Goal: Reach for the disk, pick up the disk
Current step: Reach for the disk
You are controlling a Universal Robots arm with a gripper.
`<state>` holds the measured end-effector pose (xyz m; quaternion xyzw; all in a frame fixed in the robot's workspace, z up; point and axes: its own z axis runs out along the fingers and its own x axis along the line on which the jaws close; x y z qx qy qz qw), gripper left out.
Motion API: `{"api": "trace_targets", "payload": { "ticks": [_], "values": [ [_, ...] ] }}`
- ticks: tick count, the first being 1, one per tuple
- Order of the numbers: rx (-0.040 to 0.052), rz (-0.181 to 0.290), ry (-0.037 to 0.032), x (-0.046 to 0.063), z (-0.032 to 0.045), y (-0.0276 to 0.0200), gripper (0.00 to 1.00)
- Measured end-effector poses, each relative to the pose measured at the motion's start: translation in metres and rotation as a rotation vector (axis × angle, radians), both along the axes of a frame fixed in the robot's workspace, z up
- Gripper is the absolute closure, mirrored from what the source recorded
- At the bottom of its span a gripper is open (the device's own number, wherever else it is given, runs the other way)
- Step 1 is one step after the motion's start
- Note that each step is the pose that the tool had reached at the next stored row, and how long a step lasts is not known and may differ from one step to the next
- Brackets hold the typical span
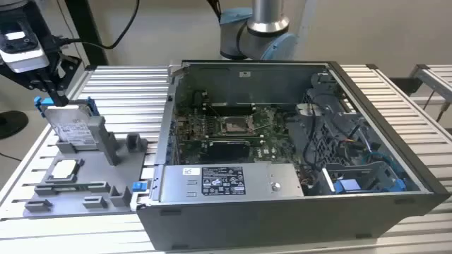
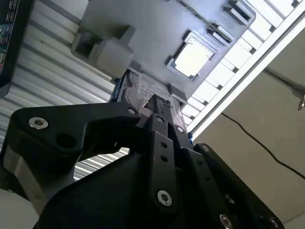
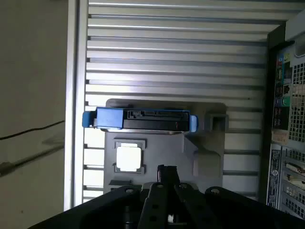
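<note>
Closest in the second wrist view was the black metal gripper [image 2: 155,102], its linkage narrowing to a single tip. The jaws were pressed together with nothing between them. Just beyond that tip stood the disk [image 2: 138,86], a flat silver metal hard drive with a white label, framed by a blue plastic bracket. In the exterior view the gripper [image 1: 60,100] hung over one end of the disk's [image 1: 72,127] upper edge; whether they touched could not be told. The disk stood upright on edge in a slot of a grey plastic fixture tray [image 1: 78,185]. A small square silver chip [image 1: 65,168] lay flat in the same tray, farther from the gripper than the disk. An open dark grey computer case [image 1: 282,211] sat on the slatted aluminium table [image 1: 120,84], well apart from the gripper.
</note>
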<state>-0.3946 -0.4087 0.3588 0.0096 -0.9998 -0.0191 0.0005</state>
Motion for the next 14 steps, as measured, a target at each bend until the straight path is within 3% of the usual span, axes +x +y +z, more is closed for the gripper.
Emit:
{"api": "trace_targets", "payload": {
  "ticks": [14],
  "values": [
    [0.0, 0.0, 0.0, 0.0, 0.0, 0.0, 1.0]
  ]
}}
